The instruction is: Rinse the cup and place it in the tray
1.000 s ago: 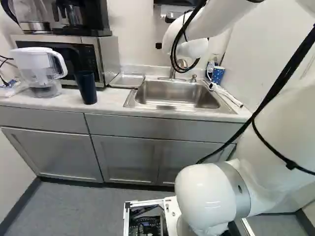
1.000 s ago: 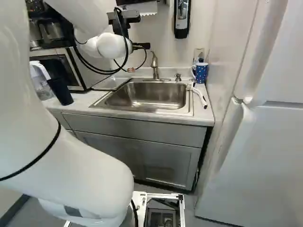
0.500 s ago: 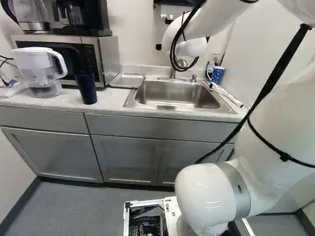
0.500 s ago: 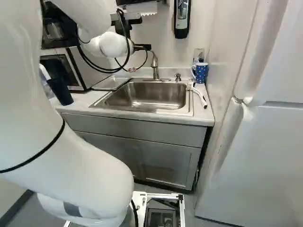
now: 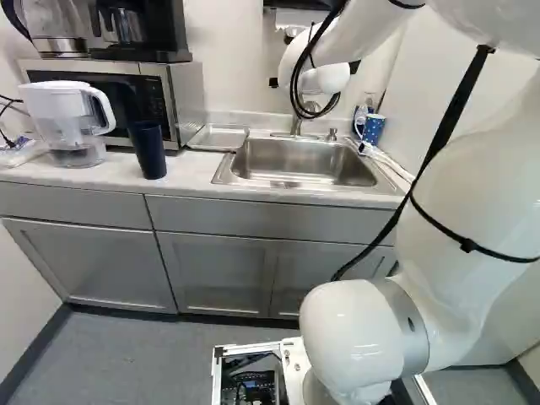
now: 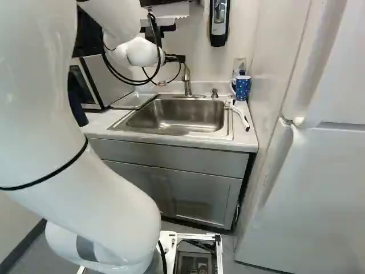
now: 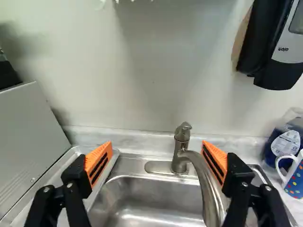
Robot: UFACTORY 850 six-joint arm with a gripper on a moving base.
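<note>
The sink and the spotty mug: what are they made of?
The sink looks like brushed metal, likely stainless steel: it's grey with soft shine. The spotty mug seems glazed ceramic: it's smooth with a thick white handle, but could be plastic.

In the left base view, grey cabinets (image 5: 215,274) stand under the pale tabletop (image 5: 190,177). The floor (image 5: 135,354) at lower left is grey. The wall (image 5: 228,59) behind is white. In the right base view, a white fridge with two doors fills the right side.
</note>
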